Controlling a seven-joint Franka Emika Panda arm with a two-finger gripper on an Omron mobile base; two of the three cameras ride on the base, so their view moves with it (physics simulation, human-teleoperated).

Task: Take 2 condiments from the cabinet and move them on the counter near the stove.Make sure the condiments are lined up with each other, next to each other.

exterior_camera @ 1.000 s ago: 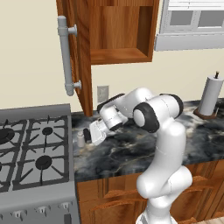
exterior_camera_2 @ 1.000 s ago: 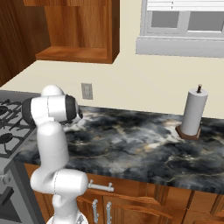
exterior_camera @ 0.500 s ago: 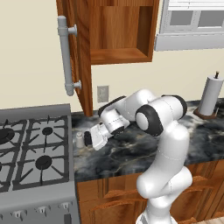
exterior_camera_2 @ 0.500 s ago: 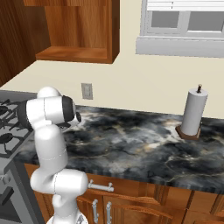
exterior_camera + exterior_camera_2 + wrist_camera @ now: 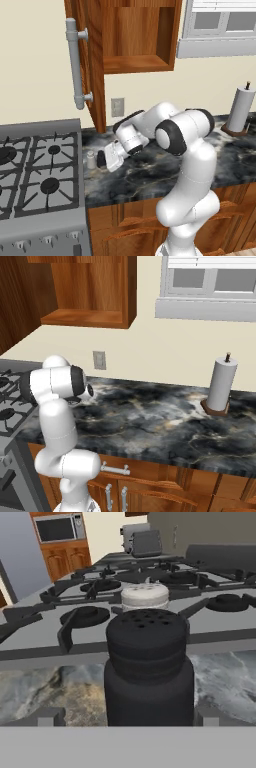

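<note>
Right now the black shaker (image 5: 149, 672) stands upright on the dark marbled table (image 5: 150, 175), close to the stove (image 5: 40, 170), with the light grey shaker (image 5: 145, 596) right behind it in the hand view, on the stove side. From the left base view the grey one (image 5: 91, 160) and the black one (image 5: 101, 159) sit side by side, just beside each other; whether they touch I cannot tell. The hand (image 5: 111, 159) sits low at the black shaker with its jaws spread wide on either side of the bottle, gripping nothing. Above, the cabinet (image 5: 132, 37) hangs open with its shelf bare, so both condiments look placed. The risk from here is in pulling away: a finger dragging sideways could clip the black shaker, tip it, or shove it into the grey one and break the line.
</note>
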